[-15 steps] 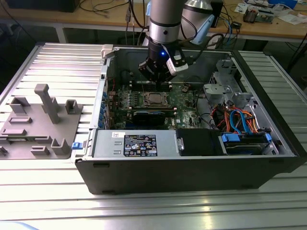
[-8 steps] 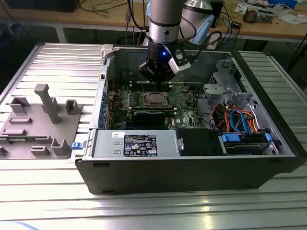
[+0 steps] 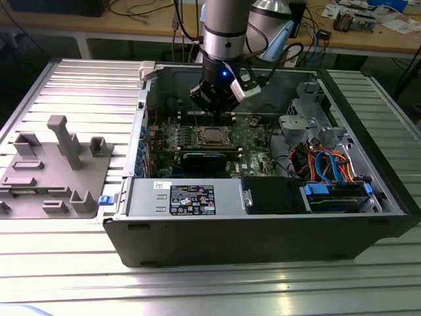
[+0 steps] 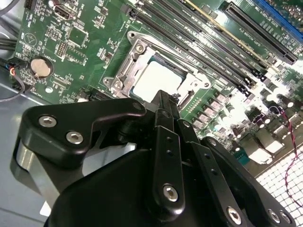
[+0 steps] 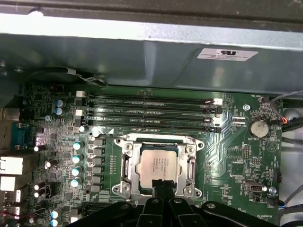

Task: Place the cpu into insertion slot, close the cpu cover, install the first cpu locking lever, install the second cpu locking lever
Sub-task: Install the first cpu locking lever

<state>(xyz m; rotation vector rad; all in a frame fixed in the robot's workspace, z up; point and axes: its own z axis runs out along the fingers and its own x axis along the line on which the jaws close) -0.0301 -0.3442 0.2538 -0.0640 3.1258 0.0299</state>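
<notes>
The cpu lies flat in the insertion slot on the green motherboard, its silver-grey top showing through the window of the cpu cover, which lies down over it. My gripper hovers at the socket's edge with its black fingers pressed together, nothing visible between them. In the second wrist view the gripper ends right at the cpu and its metal frame. In the exterior view the gripper hangs inside the open computer case just above the cpu.
Long black memory slots run beside the socket, below the case wall. A coin battery sits on the board. A drive cage with coloured cables and the power supply crowd the case. A grey fixture tray lies at the exterior view's left.
</notes>
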